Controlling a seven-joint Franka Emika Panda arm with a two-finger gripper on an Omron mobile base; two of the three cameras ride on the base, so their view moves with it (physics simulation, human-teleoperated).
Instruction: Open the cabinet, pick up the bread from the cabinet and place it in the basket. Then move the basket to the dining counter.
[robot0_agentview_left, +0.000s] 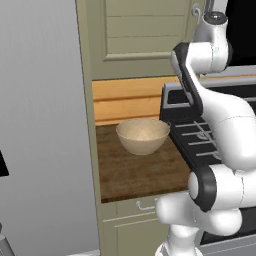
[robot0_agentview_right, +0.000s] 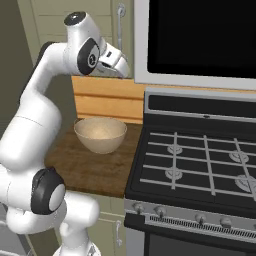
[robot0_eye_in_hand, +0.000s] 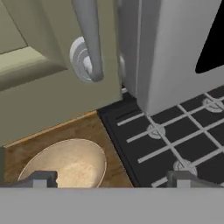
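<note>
The tall olive-beige cabinet has its recessed-panel door shut, so the bread is hidden. Its curved silver bar handle ends just ahead of my gripper, which is open, with its fingertips wide apart and nothing between them. In the right base view my gripper hangs just below the handle's lower end. The pale tan basket stands upright on the narrow dark wood worktop, below the cabinet and my hand, with nothing in it. The dining counter is out of view.
A black gas stove with grates adjoins the worktop on the right, under a dark-fronted microwave. A tall grey panel stands to the left. A lower beige cabinet with a small drawer pull sits under the worktop.
</note>
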